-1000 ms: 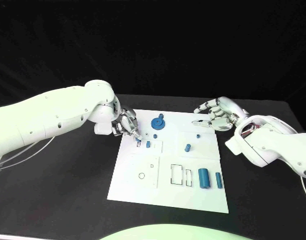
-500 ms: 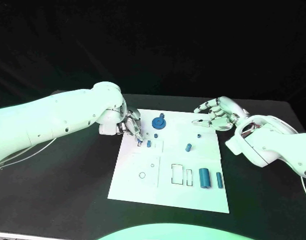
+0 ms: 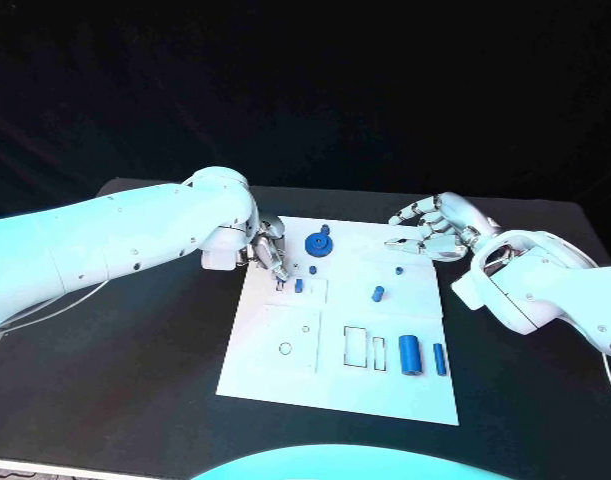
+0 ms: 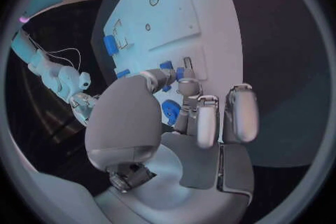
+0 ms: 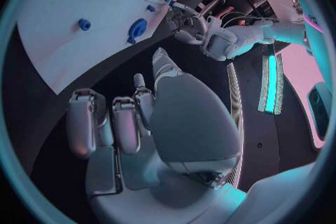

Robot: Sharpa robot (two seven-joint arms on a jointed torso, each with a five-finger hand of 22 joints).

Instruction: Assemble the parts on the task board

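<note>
Board (image 3: 337, 345): white, mid-table. Parts on it: gear (image 3: 315, 243) near far edge; small peg (image 3: 298, 285); pegs (image 3: 377, 294) mid-board; two cylinders (image 3: 410, 354) near right edge.

Left hand (image 3: 258, 250): at board's left edge, fingertips down at a small part (image 3: 279, 283); grasp cannot be told.

Right hand (image 3: 438, 230): at far right corner, fingers curled, empty.

Step, judged: seating the small part. Next calls for fine vertical alignment.

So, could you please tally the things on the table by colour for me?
Blue parts: 8
White board: 1
Silver hands: 2
Total: 11
</note>
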